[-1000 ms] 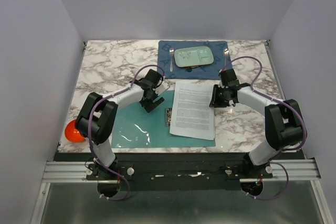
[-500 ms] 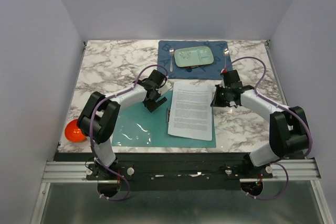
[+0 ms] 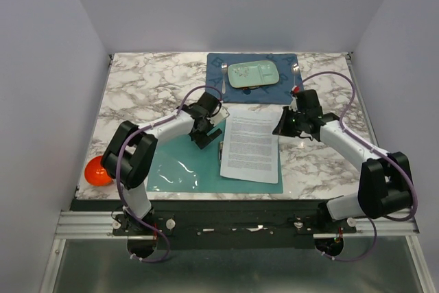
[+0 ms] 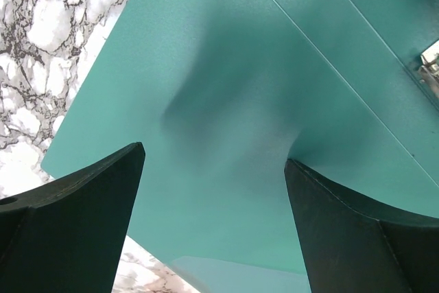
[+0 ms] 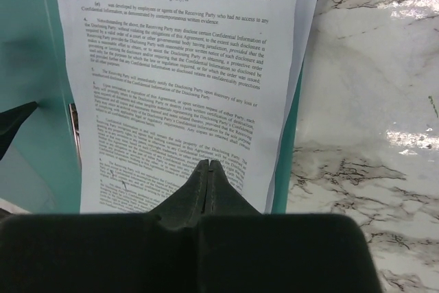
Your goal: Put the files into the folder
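The teal folder [image 3: 175, 162] lies open on the marble table. The white printed files [image 3: 250, 145] lie on its right leaf, with their far end past the folder's edge. My left gripper [image 3: 201, 138] is open and empty low over the far part of the left leaf; in the left wrist view [image 4: 214, 154] only the folder [image 4: 274, 66] shows between its fingers. My right gripper [image 3: 281, 128] is shut at the files' right edge. In the right wrist view its closed tips [image 5: 209, 164] sit over the printed files [image 5: 178, 80], with the folder's edge [image 5: 293, 121] beside them.
A metal clip [image 3: 220, 150] sits at the folder's centre crease and shows in the left wrist view [image 4: 429, 66]. A dark blue placemat [image 3: 216, 73] at the back holds a pale green plate [image 3: 253, 73], a fork [image 3: 223, 73] and a spoon [image 3: 295, 72]. An orange ball [image 3: 95, 171] lies at the left edge.
The files have shifted slightly left and turned on the right leaf. My right arm has stretched out, its elbow swinging right. My left gripper has edged toward the far right.
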`<action>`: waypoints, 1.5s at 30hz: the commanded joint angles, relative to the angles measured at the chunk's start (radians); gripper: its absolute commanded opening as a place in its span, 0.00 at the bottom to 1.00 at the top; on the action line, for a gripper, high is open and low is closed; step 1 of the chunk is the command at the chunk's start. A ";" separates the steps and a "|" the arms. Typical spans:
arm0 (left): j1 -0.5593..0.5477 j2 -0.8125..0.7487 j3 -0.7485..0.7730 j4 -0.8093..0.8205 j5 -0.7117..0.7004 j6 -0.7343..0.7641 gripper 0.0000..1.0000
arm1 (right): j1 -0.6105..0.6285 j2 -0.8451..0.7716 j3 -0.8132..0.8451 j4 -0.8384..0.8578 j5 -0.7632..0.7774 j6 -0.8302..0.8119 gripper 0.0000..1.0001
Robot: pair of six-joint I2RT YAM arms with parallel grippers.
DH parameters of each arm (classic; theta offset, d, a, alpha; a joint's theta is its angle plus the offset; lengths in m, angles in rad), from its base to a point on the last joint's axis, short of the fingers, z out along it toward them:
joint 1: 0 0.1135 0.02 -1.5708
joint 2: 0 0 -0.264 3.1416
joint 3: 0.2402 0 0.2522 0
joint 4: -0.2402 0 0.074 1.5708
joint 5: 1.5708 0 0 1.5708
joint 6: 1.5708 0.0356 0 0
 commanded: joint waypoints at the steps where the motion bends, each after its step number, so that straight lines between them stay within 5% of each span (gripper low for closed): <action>1: 0.002 -0.072 0.034 -0.052 0.053 -0.026 0.98 | -0.005 -0.036 -0.003 -0.021 0.022 0.015 0.19; 3: 0.004 -0.082 0.039 -0.063 0.049 -0.023 0.99 | -0.005 -0.007 0.005 -0.035 0.058 -0.002 0.36; 7: 0.004 -0.074 0.042 -0.065 0.047 -0.024 0.99 | -0.006 0.049 0.005 -0.037 0.079 -0.012 0.50; 45: -0.039 0.099 0.172 -0.052 0.050 -0.033 0.98 | -0.006 0.127 -0.041 0.041 -0.017 0.021 0.43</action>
